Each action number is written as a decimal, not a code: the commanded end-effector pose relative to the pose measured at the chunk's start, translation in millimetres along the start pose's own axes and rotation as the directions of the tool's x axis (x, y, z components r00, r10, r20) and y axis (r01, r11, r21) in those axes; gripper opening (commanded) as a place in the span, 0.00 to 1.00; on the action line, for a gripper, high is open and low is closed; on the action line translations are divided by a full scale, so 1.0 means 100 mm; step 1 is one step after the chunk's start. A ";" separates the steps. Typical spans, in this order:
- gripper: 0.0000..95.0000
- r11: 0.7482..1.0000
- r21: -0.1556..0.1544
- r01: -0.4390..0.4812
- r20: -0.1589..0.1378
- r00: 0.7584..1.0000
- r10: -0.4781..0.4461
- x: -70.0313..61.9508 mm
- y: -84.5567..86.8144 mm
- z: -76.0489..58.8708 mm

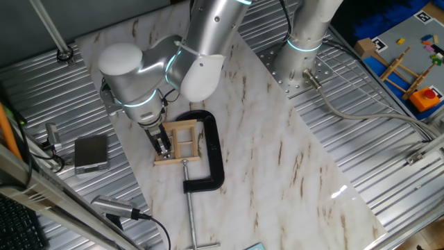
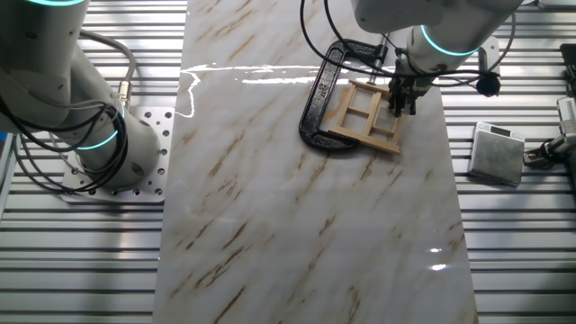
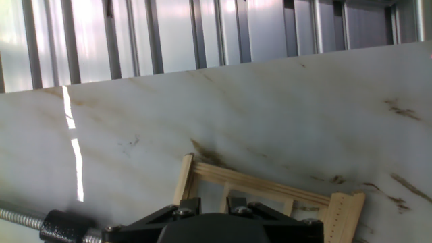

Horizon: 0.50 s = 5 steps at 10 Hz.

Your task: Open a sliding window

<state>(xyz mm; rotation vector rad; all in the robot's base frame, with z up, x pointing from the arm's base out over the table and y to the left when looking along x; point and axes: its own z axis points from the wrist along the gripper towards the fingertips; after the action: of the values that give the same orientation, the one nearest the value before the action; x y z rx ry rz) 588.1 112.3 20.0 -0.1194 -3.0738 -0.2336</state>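
The claw [image 1: 162, 144] is down on the sliding window [image 1: 182, 142], at one edge of it, and I cannot tell if it is pinching or loose. The window is a small square of light wood with crossbars that make four panes. It lies flat on the marble table [image 1: 277, 160]. A black C-clamp [image 1: 211, 149] curves around one side of it, and the clamp's steel screw [image 1: 191, 208] pokes away from the frame. A small grey box [image 1: 91, 153] sits off the table

Sliding window [image 1: 182, 141] [image 2: 367, 114] [image 3: 270, 192]: small square light-wood frame w/ crossbars, four panes, lying flat on marble table [image 1: 277, 167], inside a black C-clamp's [image 1: 214, 156] opening.
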 end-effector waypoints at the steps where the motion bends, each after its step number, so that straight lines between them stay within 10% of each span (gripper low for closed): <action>1: 0.20 1.000 -0.004 0.000 0.001 1.000 0.000 0.00 0.00 0.00; 5: 0.20 1.000 -0.007 -0.001 0.002 1.000 0.001 0.00 0.00 0.00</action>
<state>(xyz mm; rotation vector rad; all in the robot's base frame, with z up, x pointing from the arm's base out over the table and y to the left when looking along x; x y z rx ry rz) 588.8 113.0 20.0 -0.1235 -3.0748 -0.2434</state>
